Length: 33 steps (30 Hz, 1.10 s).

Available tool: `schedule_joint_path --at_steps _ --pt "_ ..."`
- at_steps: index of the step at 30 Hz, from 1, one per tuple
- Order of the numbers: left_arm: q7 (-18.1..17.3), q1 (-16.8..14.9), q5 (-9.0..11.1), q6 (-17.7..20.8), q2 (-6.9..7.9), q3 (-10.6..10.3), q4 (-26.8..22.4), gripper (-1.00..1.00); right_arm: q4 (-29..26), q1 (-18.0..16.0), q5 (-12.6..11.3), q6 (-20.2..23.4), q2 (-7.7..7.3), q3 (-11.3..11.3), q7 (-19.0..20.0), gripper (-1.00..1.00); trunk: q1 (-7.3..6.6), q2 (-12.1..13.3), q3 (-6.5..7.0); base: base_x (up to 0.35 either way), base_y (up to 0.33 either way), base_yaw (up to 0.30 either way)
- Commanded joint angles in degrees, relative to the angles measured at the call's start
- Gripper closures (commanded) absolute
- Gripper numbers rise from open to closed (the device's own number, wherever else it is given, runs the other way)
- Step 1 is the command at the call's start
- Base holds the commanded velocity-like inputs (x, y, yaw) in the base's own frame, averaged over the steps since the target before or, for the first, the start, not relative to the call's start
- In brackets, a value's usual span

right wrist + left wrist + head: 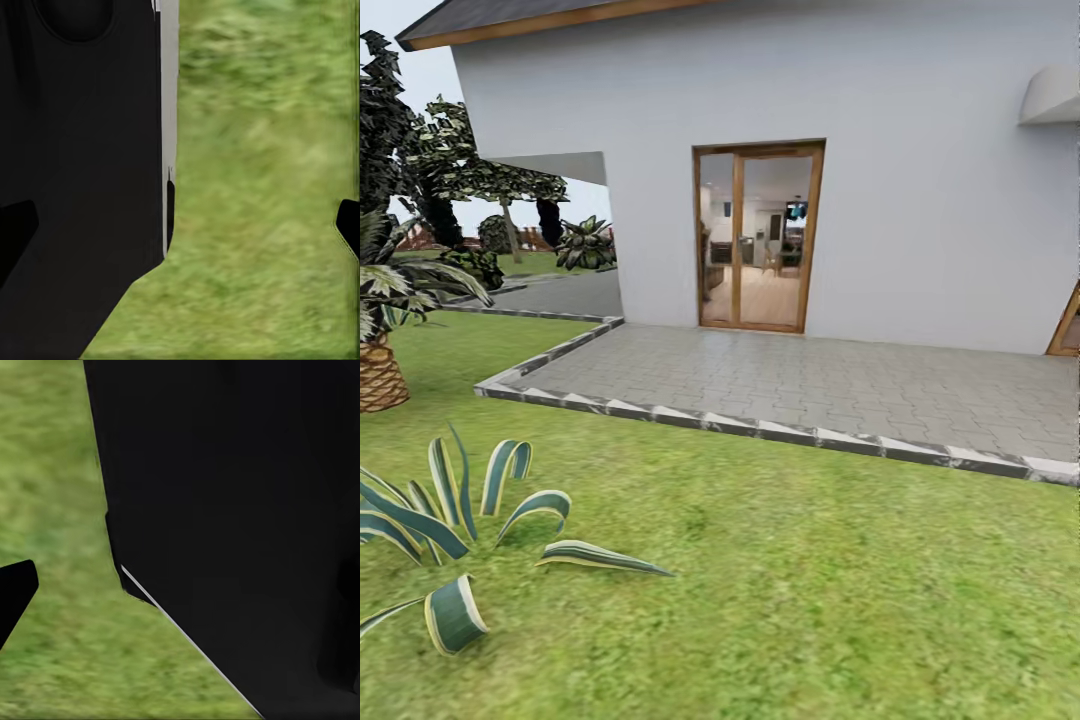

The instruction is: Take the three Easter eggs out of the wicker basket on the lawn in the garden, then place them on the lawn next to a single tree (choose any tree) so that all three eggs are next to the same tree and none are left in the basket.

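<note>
Open ground: lawn (810, 580) across the lower centre and right of the frame, unobstructed up to the paved patio (810, 385). Obstacles: striped spiky plant (450, 520) at lower left; palm trunk (378, 370) at the left edge; house wall (920, 200) closing the upper frame.

Striped-leaf plant (450, 540): running off the head view's left edge.
Lawn (52, 510): showing blurred, largely blocked by a black robot body (240, 525).
Palm trunk (378, 372): being cropped at left.

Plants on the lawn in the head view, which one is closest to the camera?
The striped agave with green, cream-edged leaves at the lower left of the lawn. The palm stands farther back by the left edge.
</note>
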Motion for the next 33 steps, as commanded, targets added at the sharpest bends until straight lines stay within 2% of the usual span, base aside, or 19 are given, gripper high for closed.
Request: schedule_joint_path --at_steps 1,14,24,33 --pt "-0.1 0.0 -0.3 0.0 0.02 0.0 -0.1 -1.0 0.0 0.0 0.1 0.0 0.0 0.0 -0.1 -1.0 0.0 0.0 -0.03 0.0 -0.3 0.0" --pt "-0.1 0.0 -0.3 0.0 0.02 0.0 -0.1 -1.0 0.0 0.0 -0.3 0.0 -0.01 -0.1 0.1 -1.0 0.0 0.0 -0.03 0.044 -0.276 0.0" --pt "-0.2 0.0 -0.3 0.1 0.02 0.1 -0.2 -1.0 0.0 0.0 -0.2 -0.1 0.0 0.0 0.0 -1.0 0.0 0.0 -0.03 0.271 -0.144 0.0" --pt "-0.1 0.0 -0.3 0.1 0.02 0.1 -0.2 -1.0 0.0 0.0 -0.4 -0.1 0.01 -0.1 0.0 -1.0 0.0 0.0 -0.29 0.313 -0.147 -0.249"
